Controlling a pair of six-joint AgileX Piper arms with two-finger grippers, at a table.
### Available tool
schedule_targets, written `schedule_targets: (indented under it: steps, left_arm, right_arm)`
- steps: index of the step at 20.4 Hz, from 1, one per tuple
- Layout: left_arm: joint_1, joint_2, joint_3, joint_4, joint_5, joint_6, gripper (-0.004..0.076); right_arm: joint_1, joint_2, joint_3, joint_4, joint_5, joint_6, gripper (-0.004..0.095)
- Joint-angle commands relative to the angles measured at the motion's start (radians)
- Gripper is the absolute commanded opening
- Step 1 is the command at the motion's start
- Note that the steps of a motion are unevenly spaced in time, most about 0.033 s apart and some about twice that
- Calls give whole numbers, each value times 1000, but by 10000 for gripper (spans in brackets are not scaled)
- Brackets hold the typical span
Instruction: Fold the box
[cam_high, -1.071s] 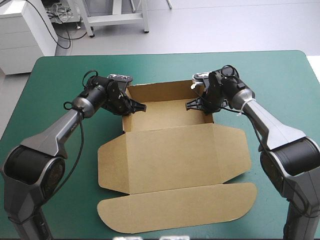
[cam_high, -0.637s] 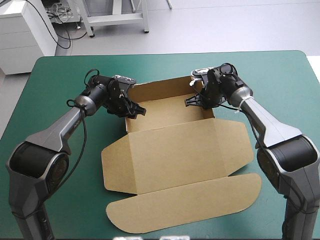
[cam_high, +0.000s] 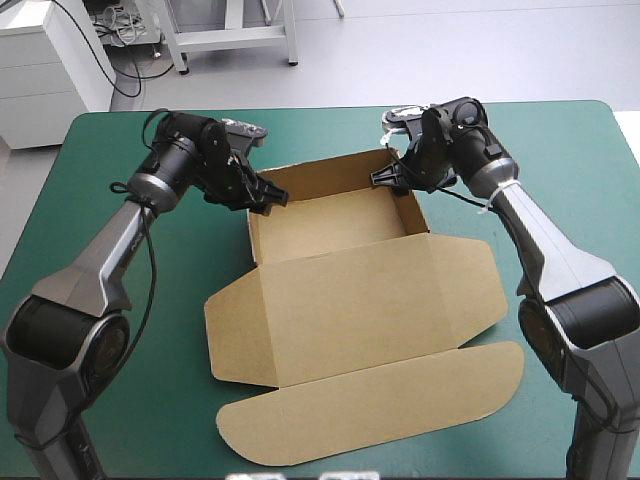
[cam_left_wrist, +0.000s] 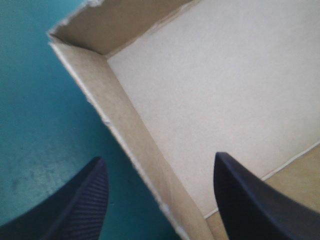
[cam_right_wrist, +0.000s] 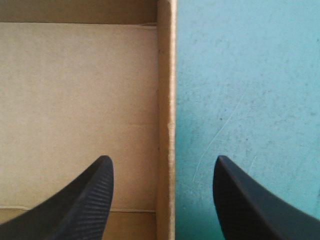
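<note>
Above the raised side walls of the box (cam_high: 340, 300), upper centre on the table (cam_high: 90, 150), the left tool (cam_high: 268, 196) and right tool (cam_high: 384, 177) both stand spread, a wall below each pair of fingers; its lid lies flat below. Against the earlier frames, both tools have opened and risen off the side walls.

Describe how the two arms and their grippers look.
The left arm and right arm are grey tapered links with black joints and wrists. A thin black cable runs along the left arm; a white band circles the right. The left gripper and right gripper each have two black, fin-shaped fingers with ribbed faces.
</note>
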Motion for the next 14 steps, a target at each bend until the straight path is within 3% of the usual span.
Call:
schedule_targets:
  steps: [1, 7, 14]
  left_arm:
    - [-7, -120, -104, 30, 53, -4, 442]
    - [-7, -384, -212, 28, 53, 40, 442]
    - [-7, -715, -126, 28, 53, 147, 442]
  right_arm:
    - [-6, -119, -38, 17, -21, -9, 551]
    - [-6, -321, -38, 26, -21, -9, 551]
    - [-6, -430, -38, 55, -21, -9, 551]
